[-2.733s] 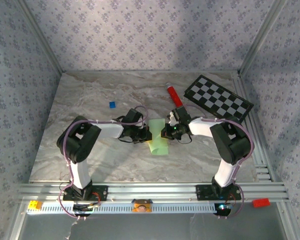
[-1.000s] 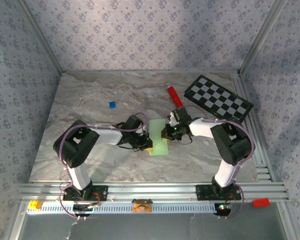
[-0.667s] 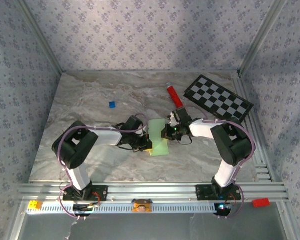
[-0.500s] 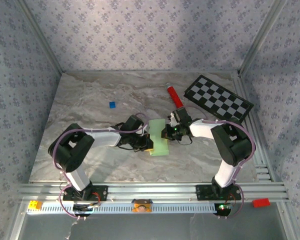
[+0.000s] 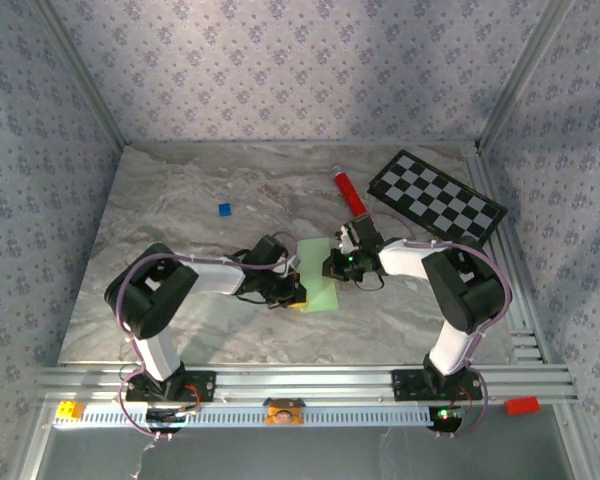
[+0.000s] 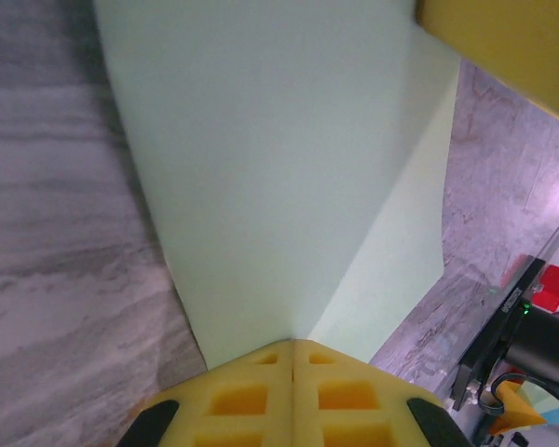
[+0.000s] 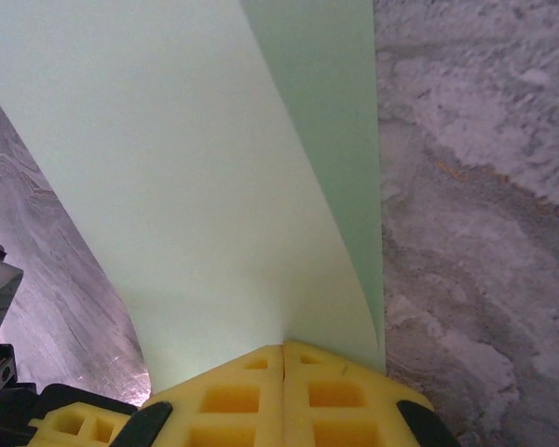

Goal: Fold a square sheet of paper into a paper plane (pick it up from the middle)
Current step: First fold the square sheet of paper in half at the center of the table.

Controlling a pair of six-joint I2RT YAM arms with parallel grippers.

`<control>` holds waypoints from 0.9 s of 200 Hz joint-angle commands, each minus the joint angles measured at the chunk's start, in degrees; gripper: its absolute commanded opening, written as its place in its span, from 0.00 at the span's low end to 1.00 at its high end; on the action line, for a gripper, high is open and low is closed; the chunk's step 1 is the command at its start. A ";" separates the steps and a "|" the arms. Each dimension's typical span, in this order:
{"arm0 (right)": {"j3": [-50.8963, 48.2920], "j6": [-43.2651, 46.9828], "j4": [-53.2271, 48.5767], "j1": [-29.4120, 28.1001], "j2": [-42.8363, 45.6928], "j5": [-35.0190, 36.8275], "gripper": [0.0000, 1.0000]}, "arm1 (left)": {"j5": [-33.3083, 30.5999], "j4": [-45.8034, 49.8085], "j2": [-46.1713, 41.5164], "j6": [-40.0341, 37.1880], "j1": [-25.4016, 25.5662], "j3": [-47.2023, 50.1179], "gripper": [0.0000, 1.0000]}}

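Grey-veined marble tabletop [image 5: 194, 323], smooth and matte, boxed in by floral wallpaper walls [image 5: 280, 70], with a ribbed aluminium rail [image 5: 300, 380] along the near edge. At mid-table, between both arms: the square sheet of paper [image 5: 320, 275], thin, pale green, plain, doubled over into an upright oblong with a slanting overlap of layers. Pinched at its near left corner by the left gripper [image 5: 295, 293], closed tight on the edge; from the left wrist, yellow waffle-cut pads [image 6: 242, 400] pressed together, paper fanning away from their seam. Clamped likewise on the right edge by the right gripper [image 5: 332, 265], yellow pads [image 7: 233, 400] shut flush on the sheet. Farther back, well apart from the paper: a red tube [image 5: 348, 190], a black-and-white checkerboard [image 5: 436, 196] beside it, a tiny blue square [image 5: 224, 209] off to the left. Against the earliest picture: a nearer grip point for the left gripper, an upright oblong of paper about as wide as before, the same spot for the right gripper.
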State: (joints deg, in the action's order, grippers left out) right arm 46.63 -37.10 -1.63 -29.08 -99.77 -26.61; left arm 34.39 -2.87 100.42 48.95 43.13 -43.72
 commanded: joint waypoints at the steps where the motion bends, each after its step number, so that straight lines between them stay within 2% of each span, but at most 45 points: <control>1: -3.31 -1.04 -7.82 -0.44 -2.54 6.37 0.00 | -2.33 8.79 -0.76 -3.32 1.29 1.05 0.00; 56: -3.15 -1.39 -7.97 -0.53 -2.56 6.77 0.00 | -5.73 14.05 -2.64 -6.87 3.72 -1.21 0.01; 140: -3.25 -1.33 -8.42 -0.67 -2.21 7.16 0.00 | -7.15 14.55 -4.88 -6.94 5.28 0.04 0.02; 180: -3.23 -0.78 -9.62 -0.80 -1.50 7.83 0.00 | -11.48 19.56 -5.58 -9.20 6.93 -3.17 0.02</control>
State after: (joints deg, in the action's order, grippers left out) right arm 46.37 -38.11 -1.50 -29.56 -99.39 -25.80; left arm 25.85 8.23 96.12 42.41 48.49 -45.23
